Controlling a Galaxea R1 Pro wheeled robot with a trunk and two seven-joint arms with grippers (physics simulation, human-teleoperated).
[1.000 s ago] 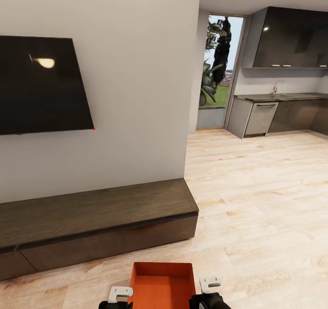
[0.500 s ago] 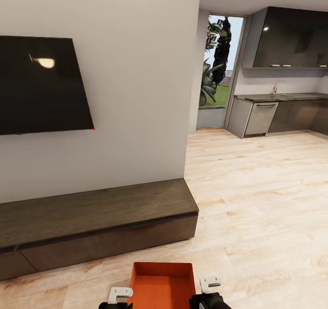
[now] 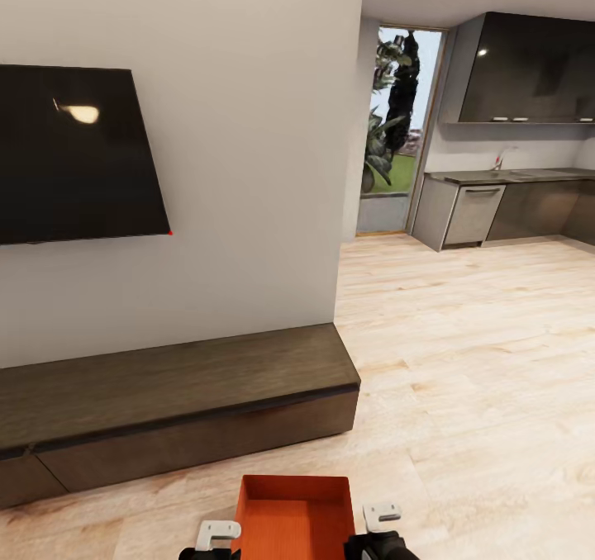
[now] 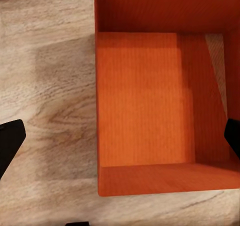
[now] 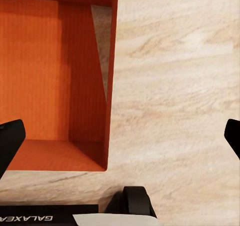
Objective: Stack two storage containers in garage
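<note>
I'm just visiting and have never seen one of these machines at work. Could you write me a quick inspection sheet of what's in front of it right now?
Surface: light wood plank floor; the bin rests on it.
Job's things: one orange-red storage container, open-top, empty, upright, in front of the robot, between its two arms. A second one: nothing seen.
Clutter: nothing seen.
Grippers: left gripper open, its fingers spread either side of the container's left wall from above; right gripper open, over the container's wall and the bare floor beside it. Neither is gripping.
Cables: nothing seen.
Surroundings: black wall TV, long low dark-brown cabinet below it, kitchen units and a glass door beyond.
</note>
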